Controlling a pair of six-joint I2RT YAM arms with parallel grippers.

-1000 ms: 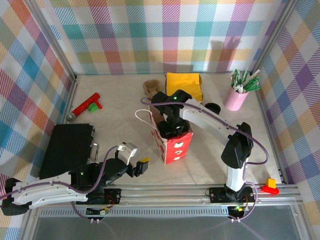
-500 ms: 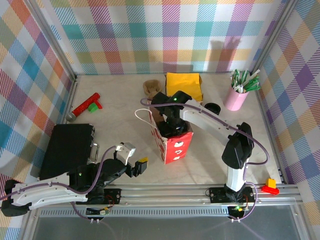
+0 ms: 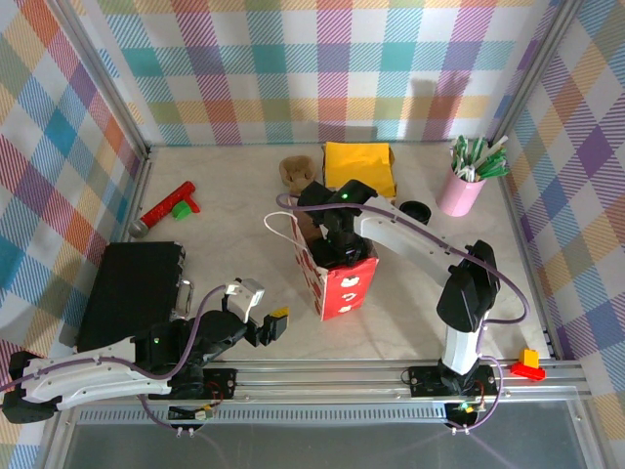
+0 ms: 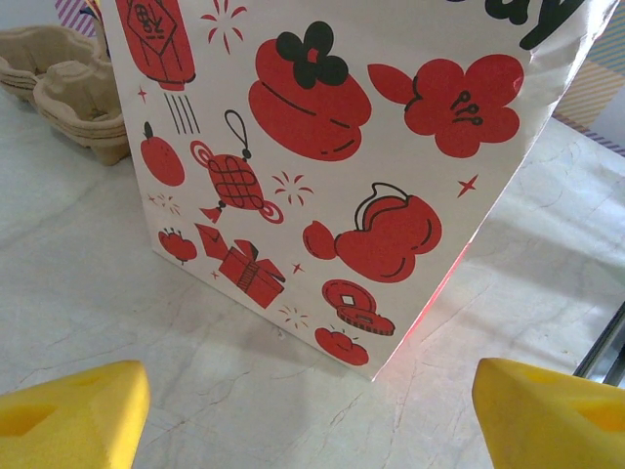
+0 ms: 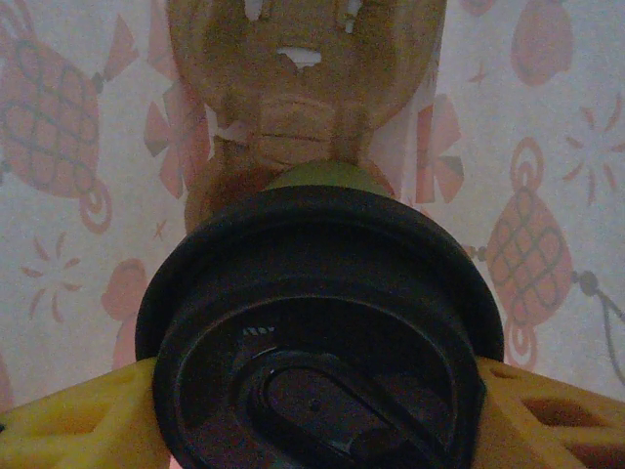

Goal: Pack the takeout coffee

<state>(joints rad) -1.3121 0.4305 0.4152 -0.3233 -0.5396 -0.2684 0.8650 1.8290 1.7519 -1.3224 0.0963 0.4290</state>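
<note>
Holding the takeout coffee (image 5: 322, 293) upright inside the open mouth of a red-and-white paper bag (image 3: 344, 290), the right end effector (image 3: 337, 256) has its yellow fingers (image 5: 78, 420) pressed on either side of the cup, just under the rim of the black lid (image 5: 322, 381). A grip below the lid likely keeps the lid seated and the drink level. The bag stands upright in the middle of the table (image 3: 225, 225), its top clear for a reach from above. Beyond the cup a brown pulp cup holder (image 5: 303, 88) shows, seemingly at the bottom of the bag, a probable seat for the coffee. The left end effector (image 4: 312, 420) hovers by the bag's printed side, near but not touching, jaws wide and holding nothing. It looks ready to steady the bag if it tips.
</note>
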